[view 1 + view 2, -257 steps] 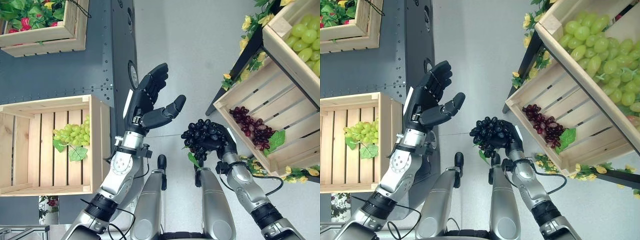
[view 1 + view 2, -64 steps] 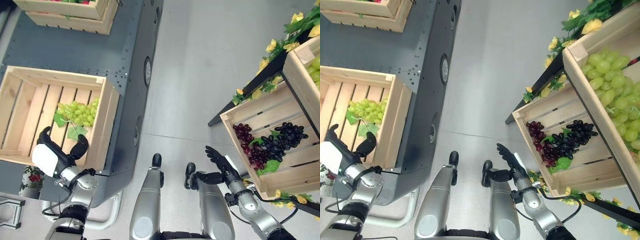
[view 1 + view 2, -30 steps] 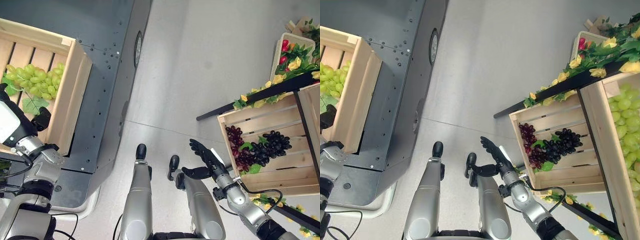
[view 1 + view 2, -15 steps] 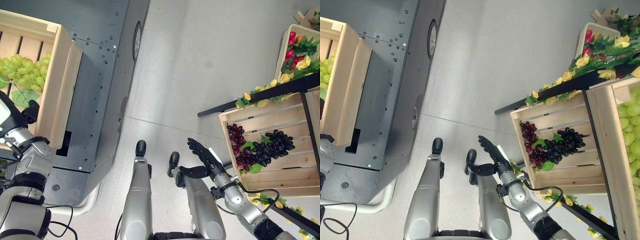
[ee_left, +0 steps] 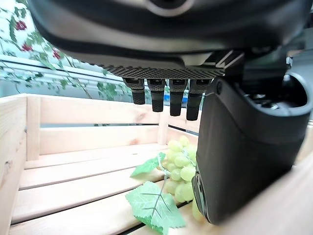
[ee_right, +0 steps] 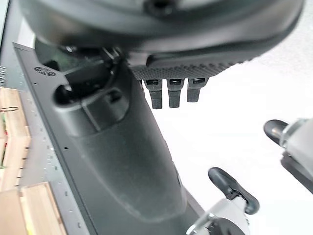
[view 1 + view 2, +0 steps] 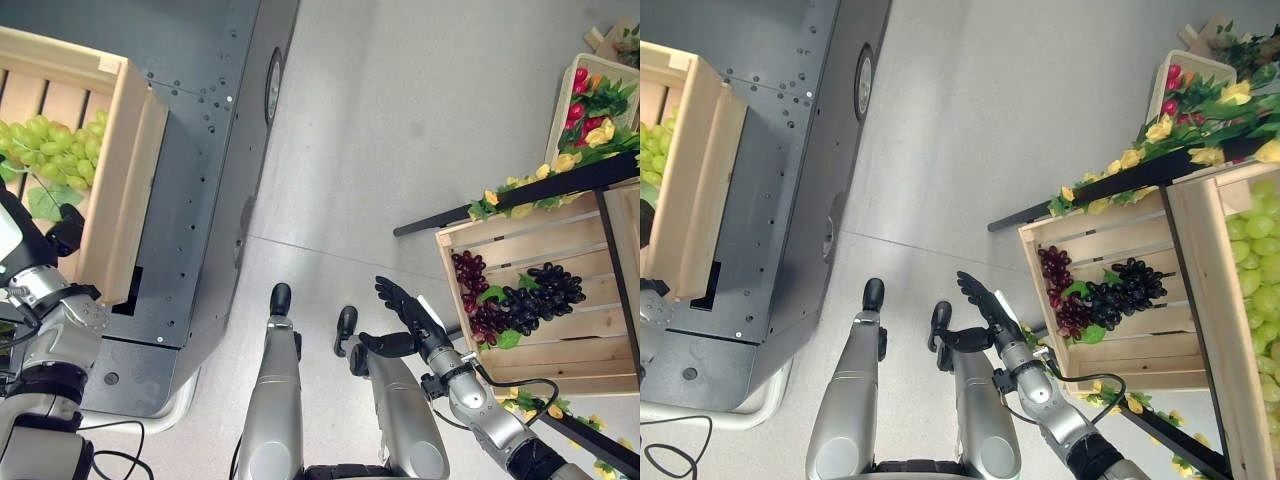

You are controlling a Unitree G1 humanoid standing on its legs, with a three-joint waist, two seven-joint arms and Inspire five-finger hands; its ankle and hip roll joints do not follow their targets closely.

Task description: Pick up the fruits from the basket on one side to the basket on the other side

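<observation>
Green grapes (image 7: 55,150) lie in the left wooden crate (image 7: 120,190) on the dark worktop (image 7: 190,150) | left hand (image 7: 40,245) over the crate's near edge, fingers (image 5: 168,95) straight, empty | dark grapes (image 7: 545,290) in right crate (image 7: 600,365) | right hand (image 7: 410,320) beside it, fingers spread, empty

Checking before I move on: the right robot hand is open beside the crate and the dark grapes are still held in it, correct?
Not quite. The right robot hand is open beside the crate, but it is empty: the left eye view shows the dark grapes lying inside that crate.
</observation>
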